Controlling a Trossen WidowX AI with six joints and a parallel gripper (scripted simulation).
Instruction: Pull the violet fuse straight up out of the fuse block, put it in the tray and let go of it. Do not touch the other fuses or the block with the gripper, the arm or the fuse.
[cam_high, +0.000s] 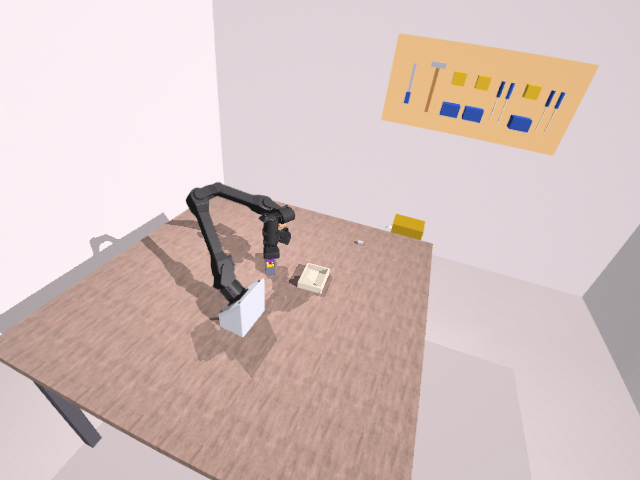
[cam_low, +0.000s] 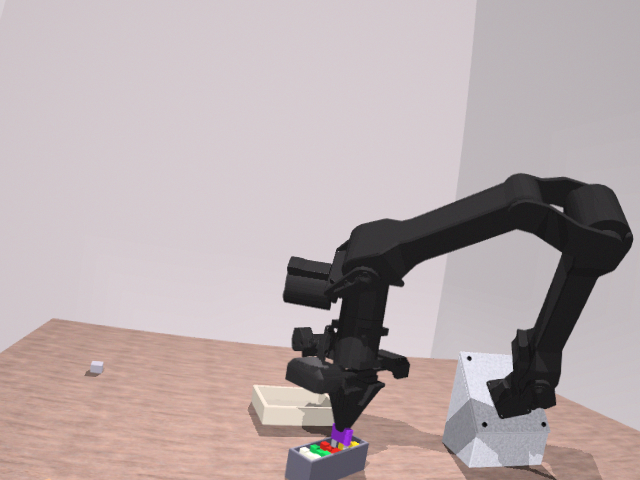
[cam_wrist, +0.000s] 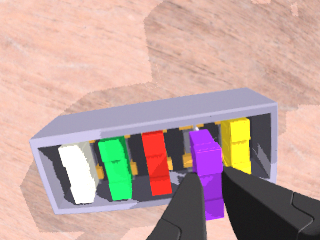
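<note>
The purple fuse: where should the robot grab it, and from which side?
I'd pinch the flat sides of the top of the purple fuse, coming straight down from above. It stands upright, and the yellow fuse is close beside it, so there's only a narrow gap. The claw is holding it that way.
</note>
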